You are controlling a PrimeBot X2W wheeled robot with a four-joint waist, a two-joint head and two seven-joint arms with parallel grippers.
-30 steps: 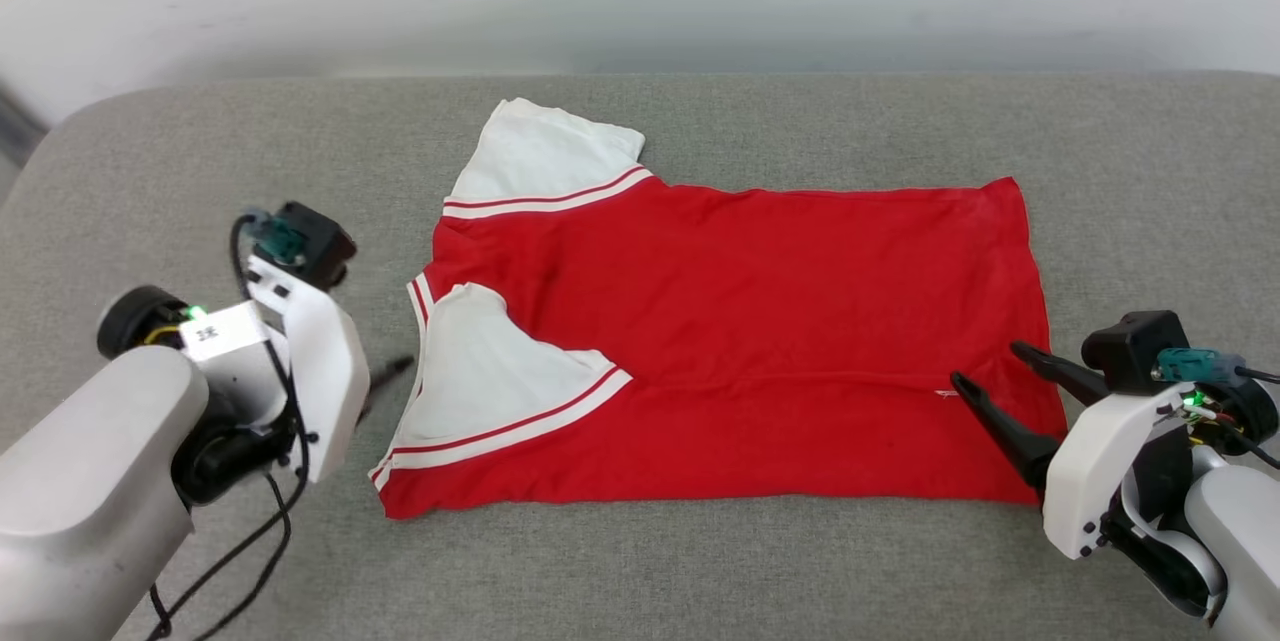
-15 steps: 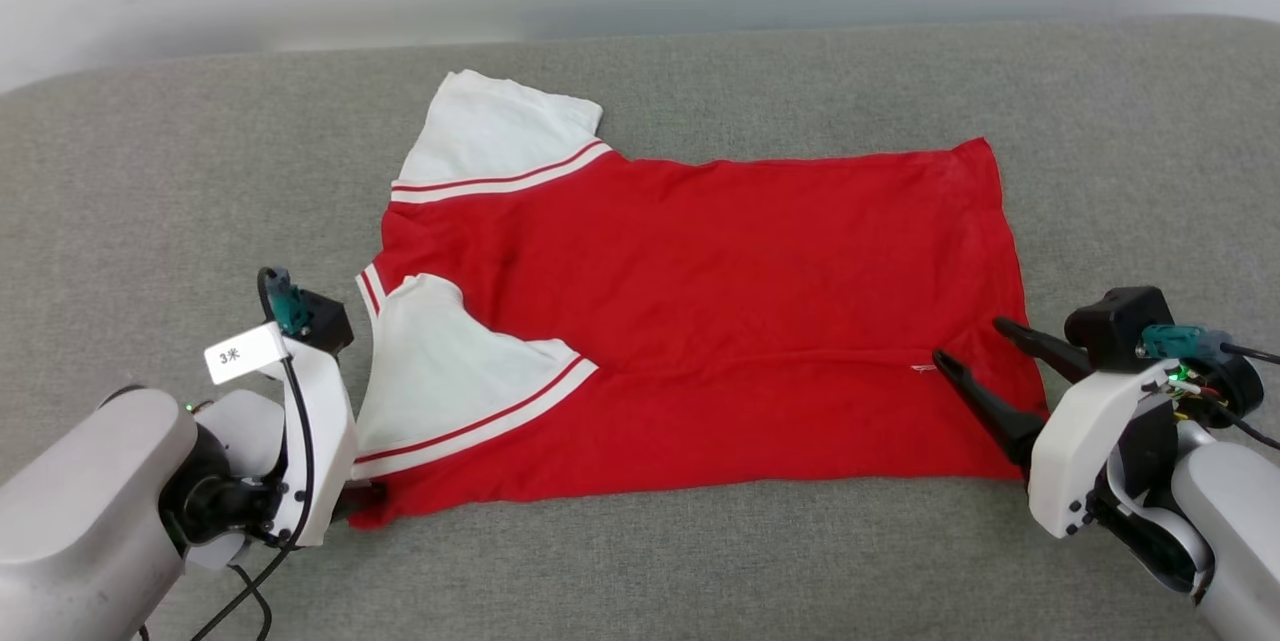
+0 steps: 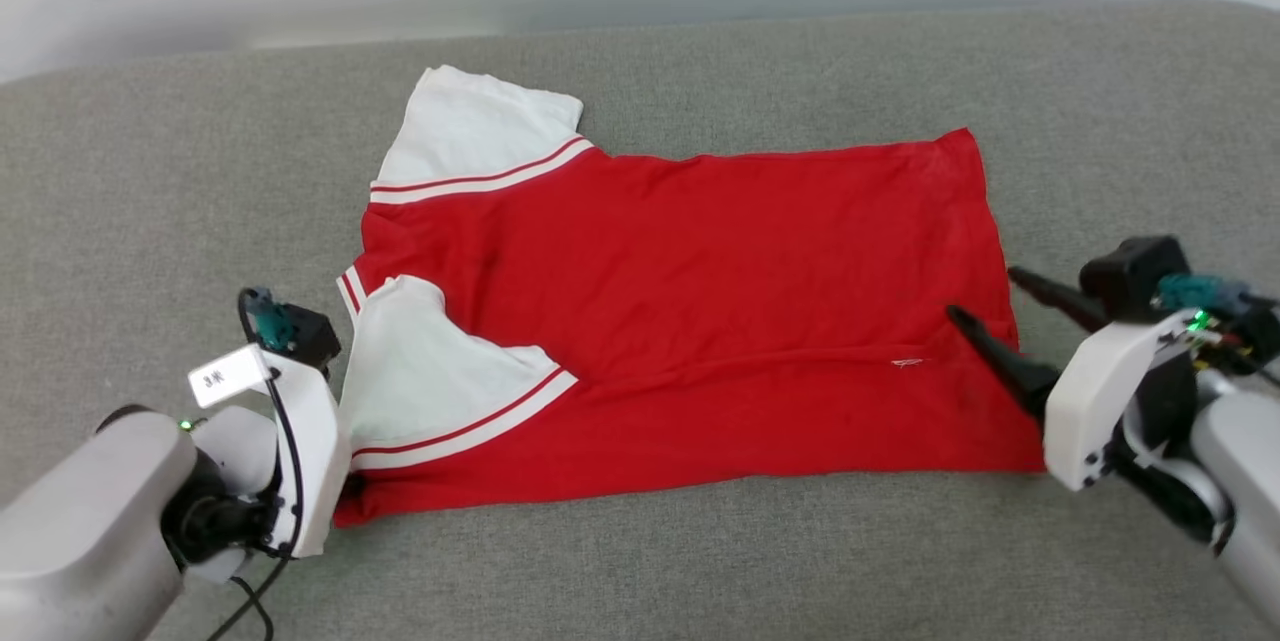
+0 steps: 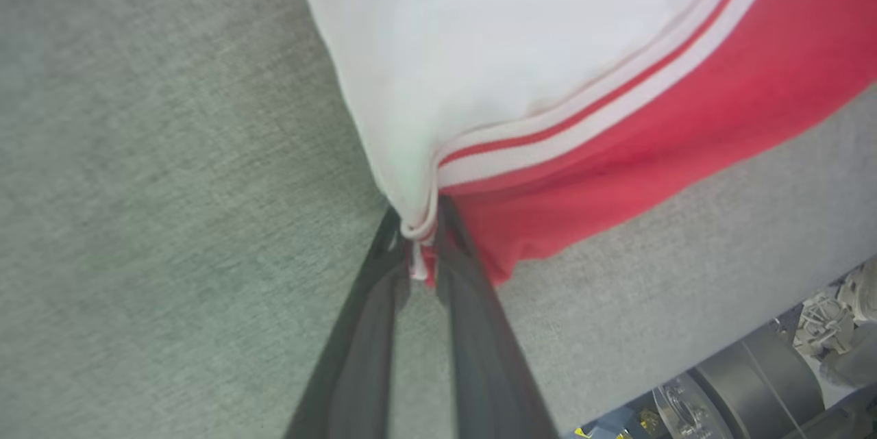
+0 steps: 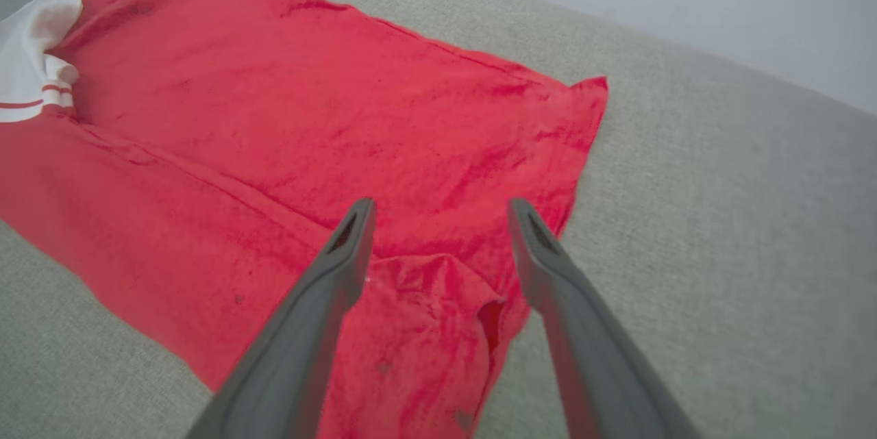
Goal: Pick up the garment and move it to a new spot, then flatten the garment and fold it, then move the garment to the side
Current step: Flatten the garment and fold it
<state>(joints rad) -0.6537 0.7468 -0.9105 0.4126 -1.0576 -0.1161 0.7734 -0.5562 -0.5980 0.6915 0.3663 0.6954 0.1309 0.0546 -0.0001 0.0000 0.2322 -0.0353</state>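
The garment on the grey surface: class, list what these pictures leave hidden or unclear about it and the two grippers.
- Underside of the garment: head view, covered by its own top layer.
- Left gripper fingertips: head view, behind its pale wrist casing.
- Whether the right gripper touches the fabric: head and right wrist views, height unclear.
- White sleeve: left wrist view, blurred, cut off by the top edge.

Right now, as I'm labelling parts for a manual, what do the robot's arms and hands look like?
The left hand and right hand each have two long, tapering dark fingers. White wrist shells join rounded silver-grey forearms. A black cable, a white label and a teal connector sit on the left wrist; the right has a teal connector.
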